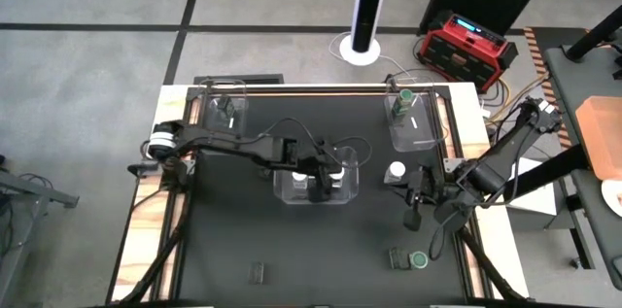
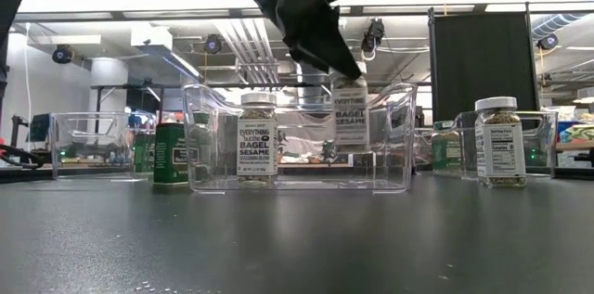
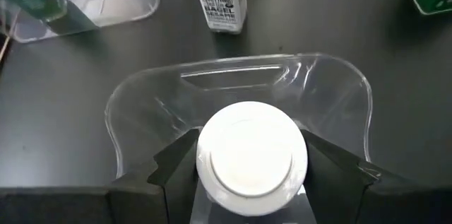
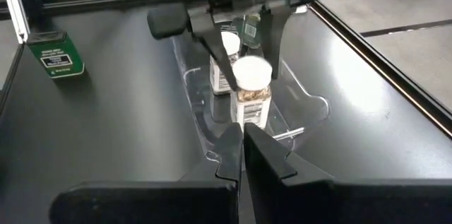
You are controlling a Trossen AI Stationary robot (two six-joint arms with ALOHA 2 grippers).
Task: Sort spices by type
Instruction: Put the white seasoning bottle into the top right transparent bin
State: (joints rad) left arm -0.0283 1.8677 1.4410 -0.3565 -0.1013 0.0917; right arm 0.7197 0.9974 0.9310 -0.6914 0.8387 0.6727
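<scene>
- Here, we held a white-lidded bagel-sesame jar [image 2: 350, 118] clenched in our left gripper [image 1: 331, 169], hanging just above the floor of the clear middle bin [image 1: 288, 194], beside a matching jar [image 2: 257, 136] already standing in it.
- Our right gripper [image 1: 412, 217] waited over the right side of the table, its fingers pressed together on nothing.
- Other spices lay scattered: a white-lidded jar [image 1: 396, 171] stood just right of the middle bin, a green-lidded jar [image 1: 405, 101] sat in the far right bin [image 1: 420, 131], a dark item sat in the far left bin [image 1: 211, 114], and a green tin [image 4: 55, 54] stood apart on the table; one more green-lidded jar [image 1: 419, 261] waited near the front right.
- The risk, as we judged it: letting go from this height could tip the jar, or knock it against its neighbour, since the two hung close together; the fingers could also catch the bin wall on the way out and drag the light plastic bin.
- The work surface was a matte black tabletop [image 1: 243, 250] in a wooden frame.
- Beyond it we saw a workshop with ceiling ducts, a dark screen panel [image 2: 480, 62], a red case [image 1: 466, 46] on the grey floor and a white post [image 1: 367, 2].
</scene>
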